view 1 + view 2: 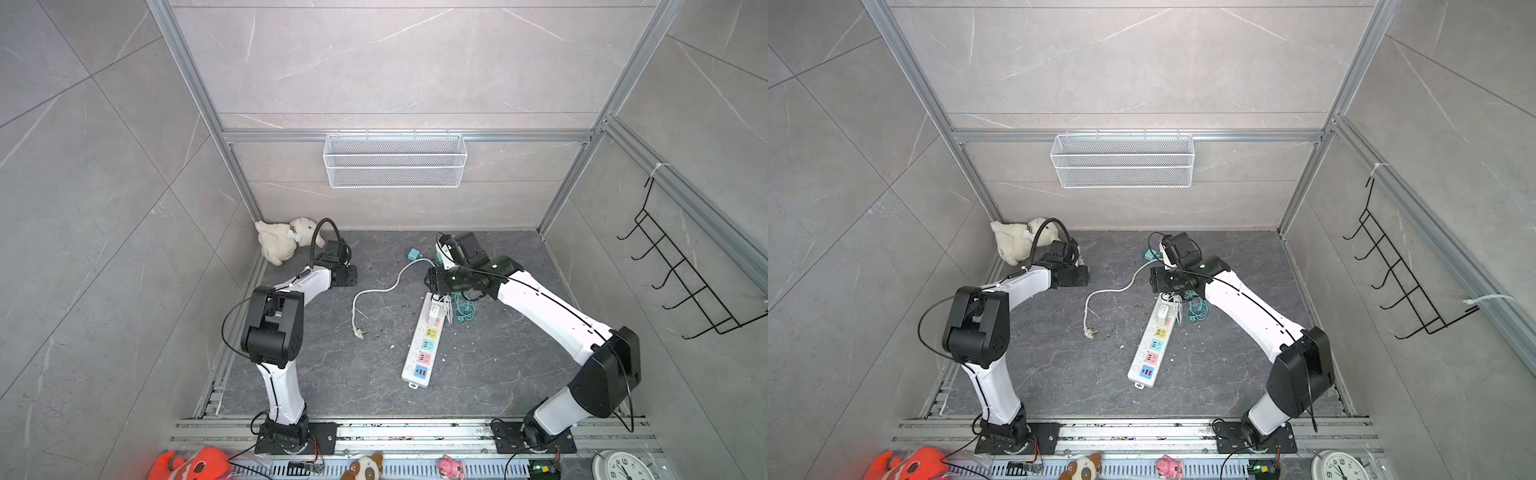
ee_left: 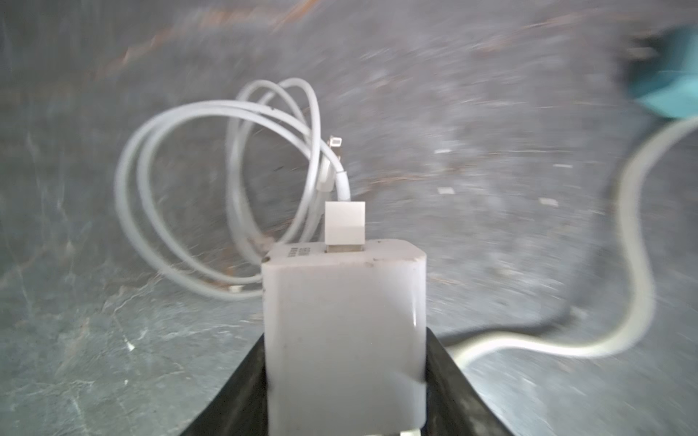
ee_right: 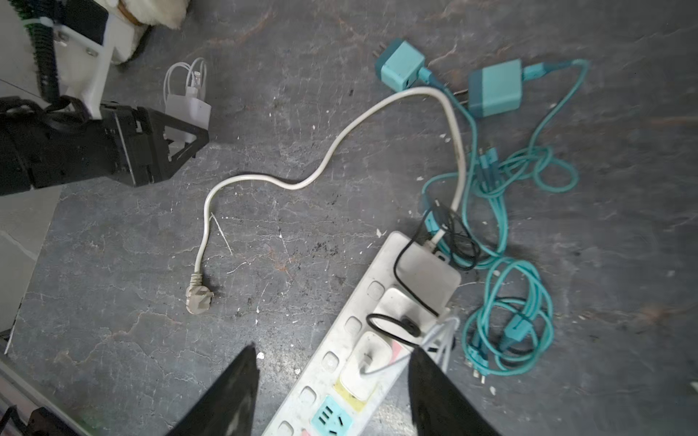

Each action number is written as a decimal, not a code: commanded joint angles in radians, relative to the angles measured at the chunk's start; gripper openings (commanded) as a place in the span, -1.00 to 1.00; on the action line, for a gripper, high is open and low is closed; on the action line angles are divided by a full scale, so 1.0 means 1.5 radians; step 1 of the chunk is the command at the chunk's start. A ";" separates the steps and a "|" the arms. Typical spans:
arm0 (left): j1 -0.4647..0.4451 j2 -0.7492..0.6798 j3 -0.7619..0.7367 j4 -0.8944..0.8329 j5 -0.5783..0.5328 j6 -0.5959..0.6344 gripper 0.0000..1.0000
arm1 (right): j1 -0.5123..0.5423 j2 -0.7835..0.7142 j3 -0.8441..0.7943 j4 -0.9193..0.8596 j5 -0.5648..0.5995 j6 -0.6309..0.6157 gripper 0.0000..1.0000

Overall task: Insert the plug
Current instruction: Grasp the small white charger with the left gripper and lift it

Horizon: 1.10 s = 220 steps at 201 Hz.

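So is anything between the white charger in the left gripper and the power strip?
Only the power strip's own white cord lies on the floor between it and the white charger. The right gripper hovers open over the strip's occupied end.

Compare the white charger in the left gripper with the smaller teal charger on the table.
The white charger is clamped between the left gripper's jaws; the teal charger lies loose on the table. The white charger trails a white coiled cable, the teal charger a teal cable. Both are blocky adapters with cables attached.
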State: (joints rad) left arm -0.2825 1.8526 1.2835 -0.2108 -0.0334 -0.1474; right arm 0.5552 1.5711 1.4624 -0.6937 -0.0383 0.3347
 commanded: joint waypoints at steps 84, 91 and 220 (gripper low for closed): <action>-0.150 -0.129 -0.178 0.444 0.124 0.167 -0.40 | -0.010 -0.031 0.089 -0.077 -0.144 -0.043 0.24; -0.158 -0.132 -0.200 0.479 0.127 0.175 -0.40 | -0.012 -0.023 0.097 -0.080 -0.163 -0.045 0.22; -0.191 -0.170 -0.355 0.741 0.277 0.153 -0.35 | -0.018 0.105 0.162 -0.093 -0.250 -0.084 0.05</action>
State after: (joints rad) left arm -0.5537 1.6596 0.7612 0.7856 0.3157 0.1024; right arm 0.5285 1.6955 1.6779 -0.8192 -0.3885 0.2310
